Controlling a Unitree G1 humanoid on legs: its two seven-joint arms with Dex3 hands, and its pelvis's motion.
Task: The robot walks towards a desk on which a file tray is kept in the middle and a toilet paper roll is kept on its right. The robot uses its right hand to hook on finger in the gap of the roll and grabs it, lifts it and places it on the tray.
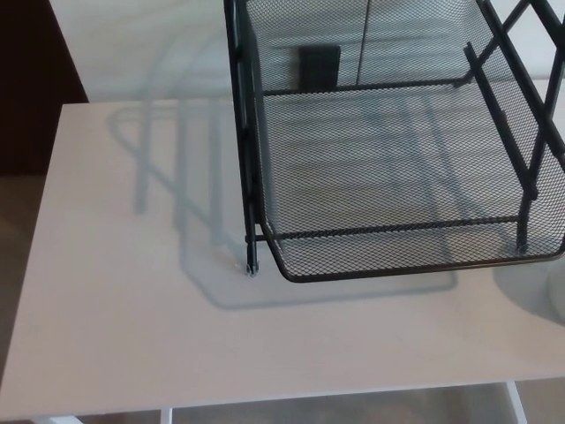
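A black wire-mesh file tray (388,265) stands on the white desk (132,291), filling the upper right of the head view. Its lower shelf is empty, and its front rim reaches toward me. At the far right edge a pale rounded shape (559,284) with a soft shadow beside it is cut off by the frame; it may be the toilet paper roll, but too little shows to be sure. Neither of my hands shows in the picture.
The tray throws a grey shadow (185,194) across the desk's left half. The desk's front edge (265,402) runs along the bottom, with a white frame leg (516,405) below it. A dark wall or door (26,97) borders the upper left.
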